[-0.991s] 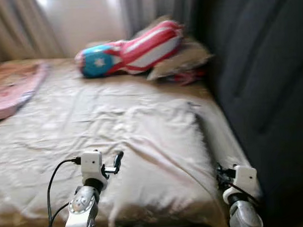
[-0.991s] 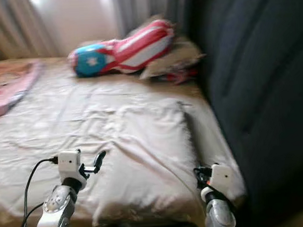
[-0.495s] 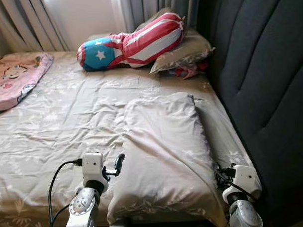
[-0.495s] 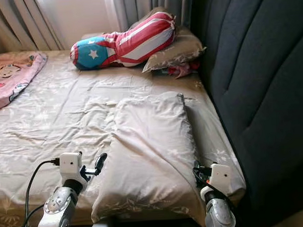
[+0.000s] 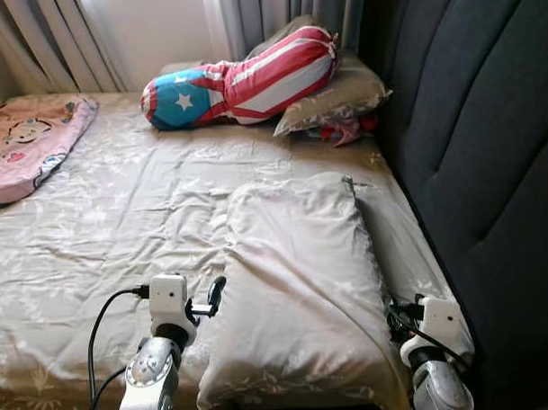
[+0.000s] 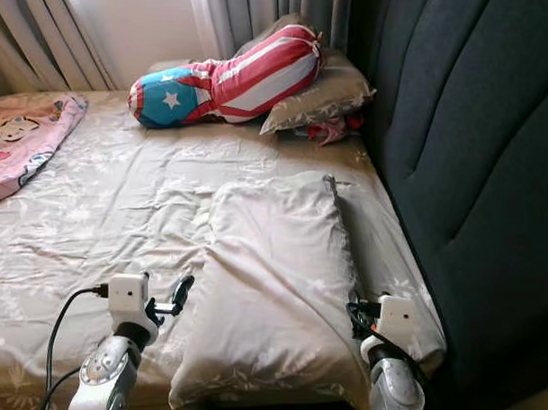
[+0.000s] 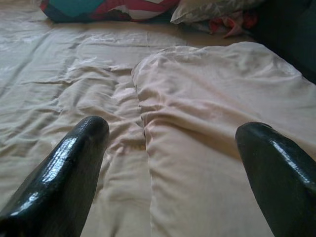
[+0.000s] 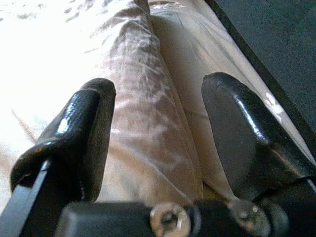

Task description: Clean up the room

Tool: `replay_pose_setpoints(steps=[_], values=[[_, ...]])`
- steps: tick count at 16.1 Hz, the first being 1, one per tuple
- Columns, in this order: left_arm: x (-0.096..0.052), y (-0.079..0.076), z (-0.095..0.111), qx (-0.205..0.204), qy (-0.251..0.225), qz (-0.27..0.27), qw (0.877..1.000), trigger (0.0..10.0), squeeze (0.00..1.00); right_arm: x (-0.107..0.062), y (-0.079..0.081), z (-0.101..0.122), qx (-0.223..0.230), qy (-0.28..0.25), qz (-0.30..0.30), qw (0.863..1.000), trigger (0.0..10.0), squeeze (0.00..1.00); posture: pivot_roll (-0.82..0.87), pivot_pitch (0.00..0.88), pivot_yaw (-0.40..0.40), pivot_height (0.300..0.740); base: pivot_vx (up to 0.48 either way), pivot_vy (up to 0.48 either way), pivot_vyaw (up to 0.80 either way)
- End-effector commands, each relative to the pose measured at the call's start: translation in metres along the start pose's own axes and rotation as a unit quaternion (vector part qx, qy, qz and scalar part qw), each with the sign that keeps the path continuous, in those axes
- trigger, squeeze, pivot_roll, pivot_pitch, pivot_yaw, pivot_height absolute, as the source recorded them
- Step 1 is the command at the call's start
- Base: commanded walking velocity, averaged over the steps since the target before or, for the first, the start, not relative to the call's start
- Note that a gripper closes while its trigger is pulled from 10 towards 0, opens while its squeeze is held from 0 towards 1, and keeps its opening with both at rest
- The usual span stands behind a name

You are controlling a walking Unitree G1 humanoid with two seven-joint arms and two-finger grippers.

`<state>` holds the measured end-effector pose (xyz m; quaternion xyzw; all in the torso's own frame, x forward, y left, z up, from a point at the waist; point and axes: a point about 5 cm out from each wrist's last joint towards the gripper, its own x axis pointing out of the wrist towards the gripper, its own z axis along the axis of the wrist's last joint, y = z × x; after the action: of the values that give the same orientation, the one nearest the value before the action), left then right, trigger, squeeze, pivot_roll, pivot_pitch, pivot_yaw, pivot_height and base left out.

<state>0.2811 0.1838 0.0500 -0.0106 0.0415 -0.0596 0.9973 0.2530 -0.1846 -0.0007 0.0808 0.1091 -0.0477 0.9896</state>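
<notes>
On the bed (image 5: 104,229), near its side edge beside the dark headboard (image 5: 489,161), a beige pillow (image 5: 299,276) lies with its long axis running toward the far striped star bolster (image 5: 238,80). Left gripper (image 7: 173,148) hovers spread wide, empty, over its edge; right gripper (image 8: 158,128) likewise parted, holding nothing.

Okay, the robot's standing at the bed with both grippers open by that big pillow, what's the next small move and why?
Probably ease both grippers forward to the near pillow. The left gripper and right gripper are open on either side of it, not yet gripping, and it lies askew on the bed, off the headboard.
</notes>
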Motion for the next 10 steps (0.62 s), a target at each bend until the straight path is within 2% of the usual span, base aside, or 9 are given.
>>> replay_pose_setpoints(steps=[1, 4, 7, 10], values=[[0.002, 0.001, 0.0, 0.004, 0.006, -0.004, 1.0, 10.0, 0.0, 0.002, 0.002, -0.001, -0.001, 0.008, 0.002, 1.0, 10.0, 0.0, -0.02, 0.0, -0.005, 0.675, 0.0, 0.0, 0.0], [0.004, 0.0, 0.0, 0.006, 0.009, -0.007, 1.0, 10.0, 0.0, 0.006, 0.001, -0.001, -0.002, 0.02, 0.001, 1.0, 10.0, 0.0, -0.01, 0.0, -0.005, 0.675, 0.0, 0.0, 0.0], [0.013, -0.001, 0.007, 0.006, 0.001, -0.01, 1.0, 10.0, 0.0, 0.019, 0.0, 0.013, 0.005, 0.007, 0.001, 1.0, 10.0, 0.0, 0.0, 0.0, -0.003, 0.675, 0.0, 0.0, 0.0], [0.019, -0.003, 0.013, 0.007, -0.005, -0.014, 1.0, 10.0, 0.0, 0.026, 0.002, 0.018, -0.003, 0.008, 0.0, 1.0, 10.0, 0.0, 0.0, 0.0, 0.004, 0.7, 0.0, 0.0, 0.0]])
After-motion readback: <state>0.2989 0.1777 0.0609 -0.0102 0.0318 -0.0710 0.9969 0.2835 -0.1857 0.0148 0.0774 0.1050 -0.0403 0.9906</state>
